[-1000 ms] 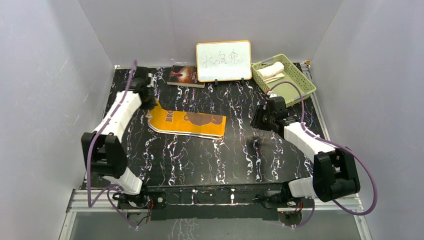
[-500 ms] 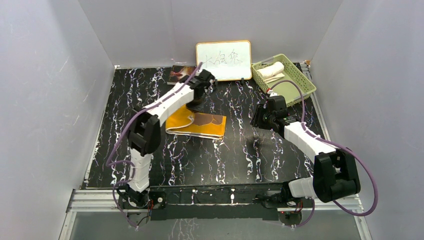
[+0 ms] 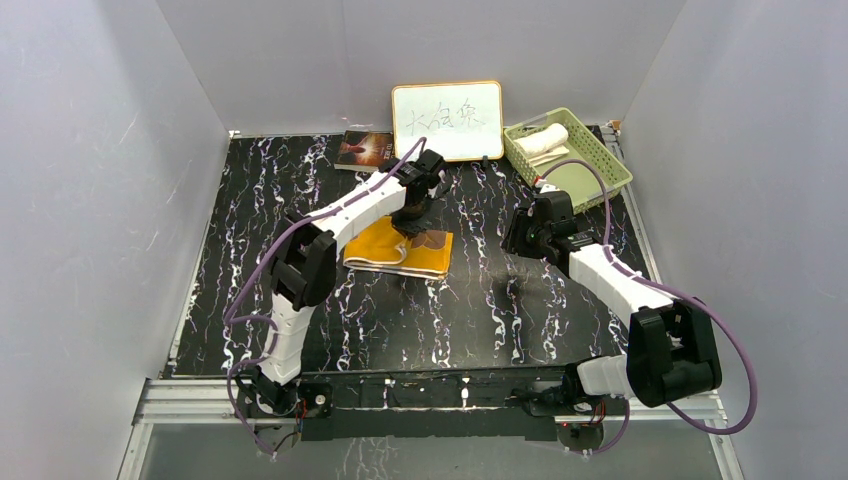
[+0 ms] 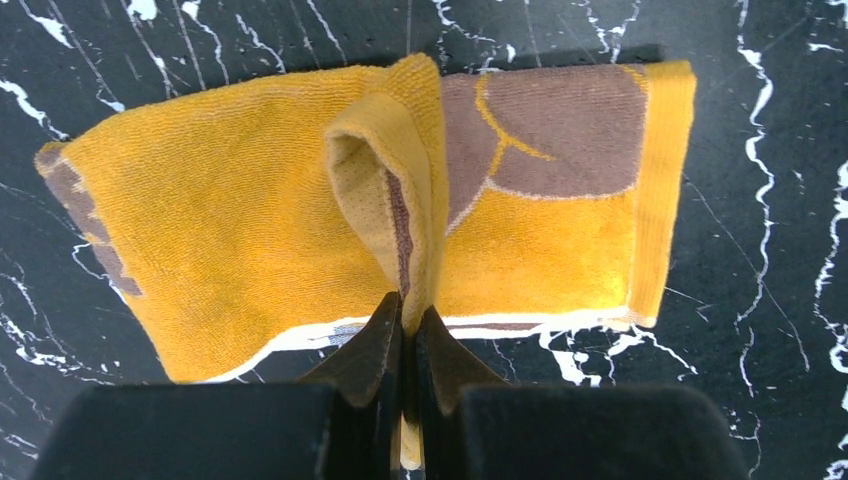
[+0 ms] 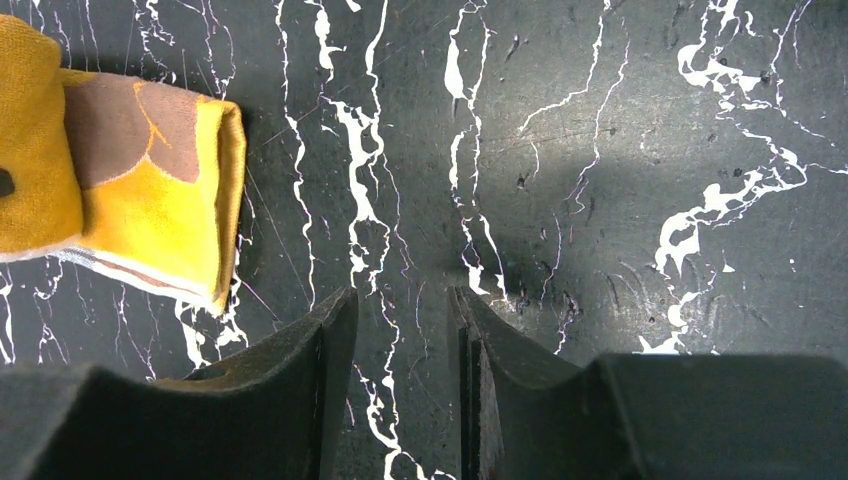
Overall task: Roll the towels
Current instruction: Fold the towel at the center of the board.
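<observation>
Towels: two here. The orange towel (image 4: pixel 250 230) is around the middle of the table (image 3: pixel 400 310), doubled over on itself, with a brown printed patch showing at its right end and a white stripe along the near edge. The cream towel (image 3: pixel 545 140) sits bundled up in the far end of the basket (image 3: pixel 610 165), which is over at the far right corner. One basket, one board (image 3: pixel 447 120) standing against the far wall, and one book (image 3: pixel 365 150) lying flat just left of it. Two grippers. The left gripper (image 4: pixel 405 340) has its jaws squeezed together on the orange towel, pinching a fold that stands up as a loop above the rest of the cloth. The right gripper (image 5: pixel 405 330) has its jaws partway apart with nothing between them, only bare table underneath. It sits just right of the orange towel, clear of the cloth. Its tips don't touch the table.
</observation>
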`<state>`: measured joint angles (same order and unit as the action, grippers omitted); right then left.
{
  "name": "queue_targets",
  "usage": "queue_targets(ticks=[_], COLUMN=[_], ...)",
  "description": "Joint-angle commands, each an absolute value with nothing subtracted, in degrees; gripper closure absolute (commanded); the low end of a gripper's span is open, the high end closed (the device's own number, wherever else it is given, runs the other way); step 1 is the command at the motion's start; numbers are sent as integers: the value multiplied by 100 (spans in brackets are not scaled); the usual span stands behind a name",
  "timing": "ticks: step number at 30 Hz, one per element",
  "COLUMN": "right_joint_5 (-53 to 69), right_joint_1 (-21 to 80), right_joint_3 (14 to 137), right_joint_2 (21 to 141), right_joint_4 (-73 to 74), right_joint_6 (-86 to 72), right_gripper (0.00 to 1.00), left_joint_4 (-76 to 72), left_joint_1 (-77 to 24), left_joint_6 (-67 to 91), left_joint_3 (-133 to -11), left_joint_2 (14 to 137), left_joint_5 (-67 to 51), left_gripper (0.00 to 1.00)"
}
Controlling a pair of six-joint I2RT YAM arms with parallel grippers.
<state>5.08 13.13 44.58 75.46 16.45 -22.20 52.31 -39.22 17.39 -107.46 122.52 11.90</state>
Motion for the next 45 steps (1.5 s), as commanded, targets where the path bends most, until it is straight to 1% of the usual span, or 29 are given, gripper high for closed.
queue_targets(ticks=[1,4,11,16,18,21,24,27,32,33,35,36,38,41,45], right_joint_5=[461,465,460,472,463,474,514,424,165,174,264,382,812,1326,1584], right_joint_1=[1336,1336,1331,1331,1335,1335,1339,1431,2160,2342,2658,2772,2891,2989,3058], right_joint_3=[4535,4535,4499,4500,4515,4562,4677,4912,5531,5696,6047,6234,6572,7001,7287], right_joint_2=[7474,7488,7518,7588,7621,7683,7760,7888,8386,8565,8930,9134,9532,10133,10758], right_joint_4=[1422,1419,1384,1332,1296,1182,975,693,261,221,158,143,111,87,66], right_joint_6=[-2158,-2160,-2153,-2154,-2169,-2222,-2298,-2303,-2346,-2347,-2330,-2345,-2434,-2571,-2632], right_gripper=[64,64,63,62,62,61,61,62,63,64,69,71,78,83,86], left_joint_4=[5212,5064,4779,4370,4218,3941,3668,3038,2223,2109,1946,1824,1545,1039,692], left_joint_1=[-3987,-4001,-4008,-4007,-4006,-3969,-3698,-3048,-2352,-2302,-2237,-2208,-2138,-2053,-1934], left_joint_6=[1685,1654,1639,1644,1638,1627,1656,1873,2152,2161,2162,2151,2145,2164,2146], left_joint_3=[-10853,-10805,-10572,-10317,-10178,-9954,-9730,-9118,-8070,-7886,-7664,-7559,-7320,-6964,-6645], left_joint_2=[12118,12164,12282,12143,12023,11686,11134,10354,9561,9501,9482,9504,9551,9602,9770], left_joint_5=[580,247,-121,-548,-680,-869,-1097,-1407,-1312,-1234,-925,-737,-647,-610,-457], left_gripper=[100,100,100,80,69,57,55,53,54,56,65,69,74,76,77])
